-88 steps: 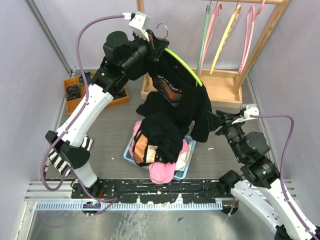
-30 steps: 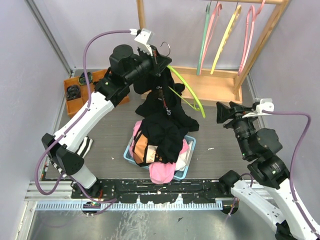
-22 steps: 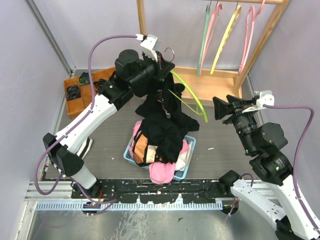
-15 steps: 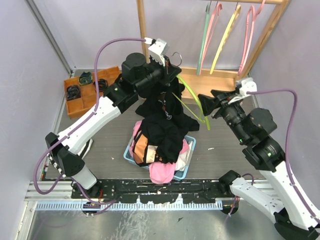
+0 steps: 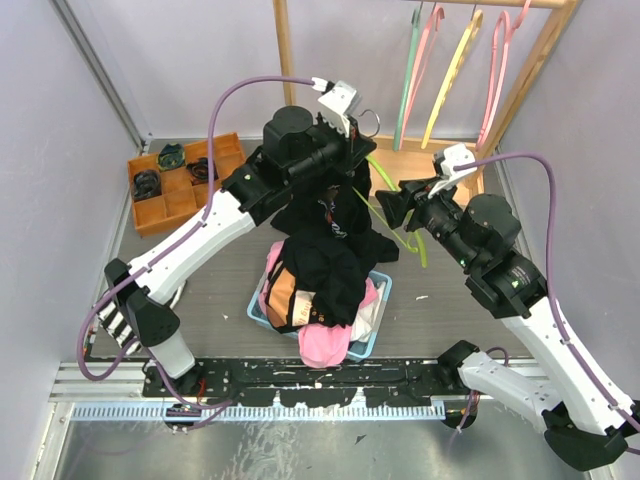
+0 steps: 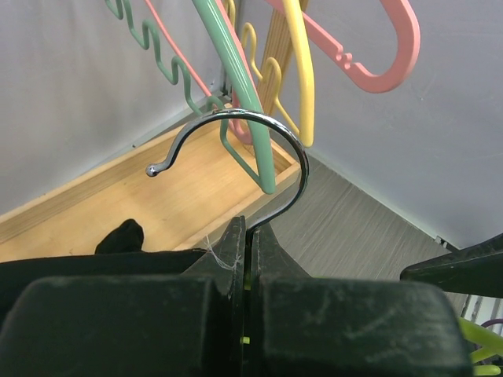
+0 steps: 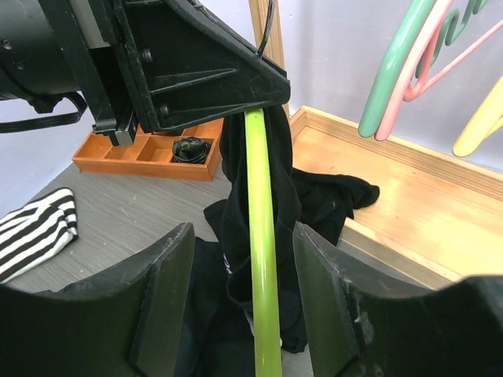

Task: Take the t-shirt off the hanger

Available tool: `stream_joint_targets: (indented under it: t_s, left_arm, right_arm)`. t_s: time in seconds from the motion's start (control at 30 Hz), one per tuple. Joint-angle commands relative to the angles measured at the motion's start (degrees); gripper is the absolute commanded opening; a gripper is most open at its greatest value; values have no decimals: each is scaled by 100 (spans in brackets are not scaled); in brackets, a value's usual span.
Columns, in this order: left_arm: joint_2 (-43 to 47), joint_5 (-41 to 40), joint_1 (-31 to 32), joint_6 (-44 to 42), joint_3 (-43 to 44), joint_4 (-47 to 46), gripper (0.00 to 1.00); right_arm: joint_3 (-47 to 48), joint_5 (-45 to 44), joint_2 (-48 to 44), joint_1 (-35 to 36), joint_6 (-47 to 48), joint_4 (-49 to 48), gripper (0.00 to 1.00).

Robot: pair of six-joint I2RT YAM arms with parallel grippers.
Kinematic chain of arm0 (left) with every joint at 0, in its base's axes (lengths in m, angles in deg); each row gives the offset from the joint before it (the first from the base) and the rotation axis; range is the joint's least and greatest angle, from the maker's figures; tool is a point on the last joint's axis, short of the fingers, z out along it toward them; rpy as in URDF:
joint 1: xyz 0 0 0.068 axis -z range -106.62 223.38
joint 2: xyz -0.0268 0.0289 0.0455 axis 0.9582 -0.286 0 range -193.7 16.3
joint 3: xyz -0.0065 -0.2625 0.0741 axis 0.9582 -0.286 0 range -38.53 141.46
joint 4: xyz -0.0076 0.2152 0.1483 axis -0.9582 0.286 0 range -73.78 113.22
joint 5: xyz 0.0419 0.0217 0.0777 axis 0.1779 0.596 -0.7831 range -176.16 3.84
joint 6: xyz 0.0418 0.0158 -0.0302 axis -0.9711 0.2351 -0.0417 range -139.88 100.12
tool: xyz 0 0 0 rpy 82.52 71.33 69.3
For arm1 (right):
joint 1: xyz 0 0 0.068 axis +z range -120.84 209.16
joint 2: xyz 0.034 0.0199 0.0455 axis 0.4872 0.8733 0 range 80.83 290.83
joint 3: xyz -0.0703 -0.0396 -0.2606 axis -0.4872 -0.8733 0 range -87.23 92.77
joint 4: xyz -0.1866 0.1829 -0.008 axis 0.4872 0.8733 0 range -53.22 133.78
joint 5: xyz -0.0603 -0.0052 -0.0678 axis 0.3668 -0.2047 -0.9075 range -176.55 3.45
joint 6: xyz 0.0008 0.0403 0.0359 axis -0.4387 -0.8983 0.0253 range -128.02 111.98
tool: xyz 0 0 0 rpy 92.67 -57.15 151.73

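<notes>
A: Grey table [image 5: 220, 300], pale walls, wooden rack [image 5: 284, 50] from twelve to one o'clock. Where is the t-shirt?

B: Black t-shirt [image 5: 335, 215] is mid-table. It is bunched round the neck of the green hanger [image 7: 260, 228] and trails toward six o'clock onto the clothes [image 5: 325, 345] in the basket [image 5: 383, 288]. The hanger arm pointing to four o'clock looks bare.

A: Who has the hanger?

B: Left fingers [image 6: 247, 247] are pressed fully together on the stem of its metal hook [image 6: 236, 113]. Right fingers [image 5: 388, 203] stand about half spread, one on each side of the bare green arm with a gap on both sides. They grip nothing.

A: So the step in hand is the right side taking that arm?

B: I'd judge so. Centre the bar first, since it sits nearer one finger in the wrist view. Then close on bare plastic, well clear of the cloth, so no fabric gets pinched.

A: And after that?

B: Let go of the hook on the left and draw the hanger up and toward two o'clock, so the collar slides off the covered end. Go slowly. The hook is near the rack hangers [image 6: 224, 55] at twelve o'clock and could snag. A caught collar might also drag the pile out of the basket.
</notes>
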Motion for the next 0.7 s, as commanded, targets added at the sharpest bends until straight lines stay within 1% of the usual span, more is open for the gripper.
stream_joint_targets:
  t_s: [0.0, 0.67]
  left_arm:
    - [24, -84, 50, -123, 303, -130, 0]
    - [-150, -94, 246, -98, 593, 30, 0]
  right_arm:
    - [40, -94, -88, 14, 73, -182, 58]
    - [-237, -442, -115, 12, 206, -172, 43]
